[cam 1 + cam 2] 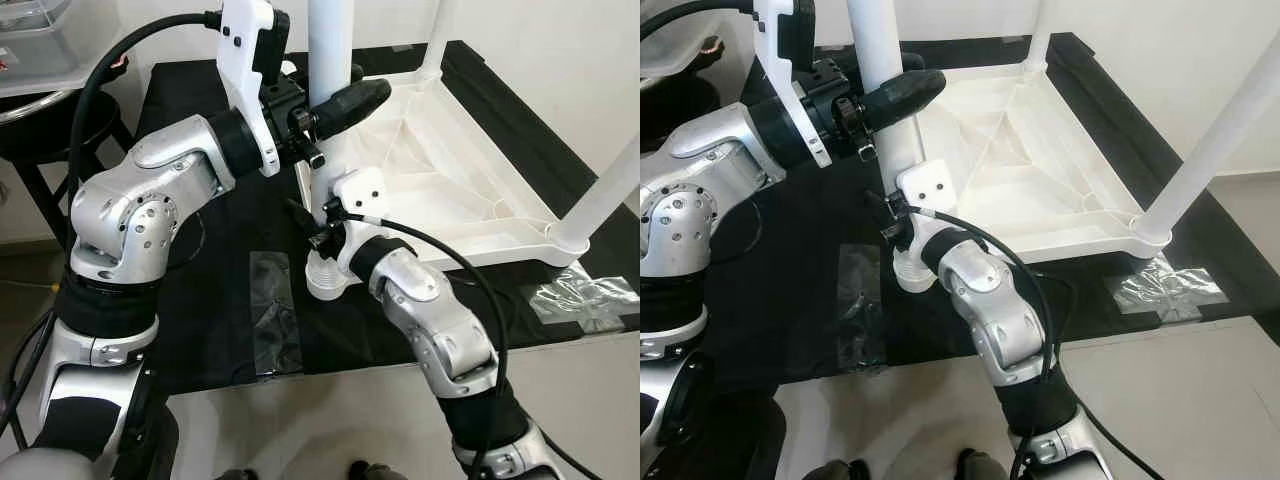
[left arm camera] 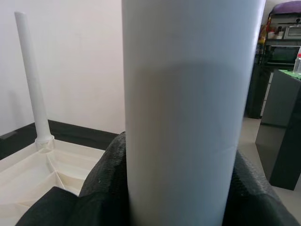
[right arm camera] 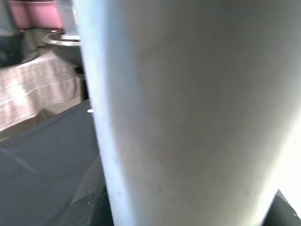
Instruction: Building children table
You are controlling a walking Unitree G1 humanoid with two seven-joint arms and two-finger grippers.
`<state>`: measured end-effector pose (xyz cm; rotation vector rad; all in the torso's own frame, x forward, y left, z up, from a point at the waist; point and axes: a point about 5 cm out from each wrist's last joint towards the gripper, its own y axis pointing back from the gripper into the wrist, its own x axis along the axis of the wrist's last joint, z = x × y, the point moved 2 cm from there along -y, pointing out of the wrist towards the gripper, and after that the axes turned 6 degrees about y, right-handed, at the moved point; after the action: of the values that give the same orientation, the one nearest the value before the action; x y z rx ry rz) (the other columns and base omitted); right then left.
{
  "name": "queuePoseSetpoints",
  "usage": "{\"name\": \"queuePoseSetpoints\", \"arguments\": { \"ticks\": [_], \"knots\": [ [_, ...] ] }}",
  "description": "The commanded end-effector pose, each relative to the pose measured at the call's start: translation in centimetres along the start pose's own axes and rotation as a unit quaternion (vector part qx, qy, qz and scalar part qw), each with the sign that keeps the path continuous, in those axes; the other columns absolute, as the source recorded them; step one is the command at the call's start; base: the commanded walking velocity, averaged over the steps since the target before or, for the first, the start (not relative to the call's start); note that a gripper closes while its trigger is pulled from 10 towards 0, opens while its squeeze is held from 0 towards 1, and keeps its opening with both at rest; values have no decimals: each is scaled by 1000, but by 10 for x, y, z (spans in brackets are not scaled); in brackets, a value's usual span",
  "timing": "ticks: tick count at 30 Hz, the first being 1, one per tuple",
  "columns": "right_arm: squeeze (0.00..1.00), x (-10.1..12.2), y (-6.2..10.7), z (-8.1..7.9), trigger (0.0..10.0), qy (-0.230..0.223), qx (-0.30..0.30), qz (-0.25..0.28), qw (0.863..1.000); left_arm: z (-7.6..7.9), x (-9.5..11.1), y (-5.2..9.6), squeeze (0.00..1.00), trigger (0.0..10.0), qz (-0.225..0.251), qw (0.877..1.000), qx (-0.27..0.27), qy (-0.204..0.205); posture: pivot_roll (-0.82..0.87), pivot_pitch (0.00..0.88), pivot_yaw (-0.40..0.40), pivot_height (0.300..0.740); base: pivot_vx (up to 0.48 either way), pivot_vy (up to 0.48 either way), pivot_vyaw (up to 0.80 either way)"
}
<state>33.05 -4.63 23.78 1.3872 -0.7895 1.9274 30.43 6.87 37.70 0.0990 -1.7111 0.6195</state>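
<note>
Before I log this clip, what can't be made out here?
- Tops of the table legs: cut off by the upper edge in the eye views, e.g. the near leg.
- Right gripper fingers: hidden behind its wrist and that leg.
- Whether the leg's base is fully seated in the tabletop: hidden by the right arm.
- Right wrist view: blurred.

Both arms (image 1: 140, 200) raised inward, fingers (image 1: 350, 100) clamped.

Silver-jointed arms, black cables, white wrist housings
</note>
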Motion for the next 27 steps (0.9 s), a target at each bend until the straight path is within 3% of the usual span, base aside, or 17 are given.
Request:
{"name": "queuePoseSetpoints", "arguments": {
  "ticks": [1,5,6,8,9,16,17,18,19,20,23,27],
  "knots": [
    [0,-16,0,4,10000,-25,20,-32,999,10,4,-1,0,0,-1,999,-42,-12,11,176,3,740,0,0,0],
    [0,-13,0,11,10000,-26,35,-23,999,12,6,1,0,0,-4,999,-46,-18,12,181,6,740,0,0,0],
    [627,-10,0,11,10000,-41,58,-10,997,13,6,2,0,0,-5,999,-49,-19,12,181,6,740,0,0,0],
    [627,-7,0,10,10000,-52,74,-1,996,14,6,2,0,0,-5,998,-52,-20,12,181,6,740,0,0,0],
    [1000,2,4,11,10000,-43,135,33,989,18,8,2,0,0,-6,998,-59,-21,26,189,18,740,0,0,0],
    [1000,20,5,28,10000,16,217,71,973,24,10,1,0,0,-10,997,-79,-21,32,193,23,740,0,0,0],
    [945,24,3,34,10000,30,231,79,969,25,10,0,0,0,-12,996,-84,-20,32,194,25,740,0,0,0],
    [286,28,-1,39,10000,45,247,84,964,27,10,-1,0,0,-12,996,-92,-19,32,194,25,740,0,0,0],
    [286,31,-3,42,10000,55,257,88,961,29,10,-2,0,0,-13,995,-96,-18,32,194,25,740,0,0,0],
    [0,35,-4,43,10000,60,276,93,955,31,11,-2,0,0,-13,994,-103,-19,43,199,28,740,0,0,0],
    [0,41,-4,40,10000,58,324,101,939,35,13,-2,0,0,-11,993,-120,-17,43,200,28,740,0,0,0],
    [0,46,-3,31,10000,53,427,101,897,55,27,4,0,0,6,983,-181,-14,48,202,29,740,0,0,0]
  ]
}}
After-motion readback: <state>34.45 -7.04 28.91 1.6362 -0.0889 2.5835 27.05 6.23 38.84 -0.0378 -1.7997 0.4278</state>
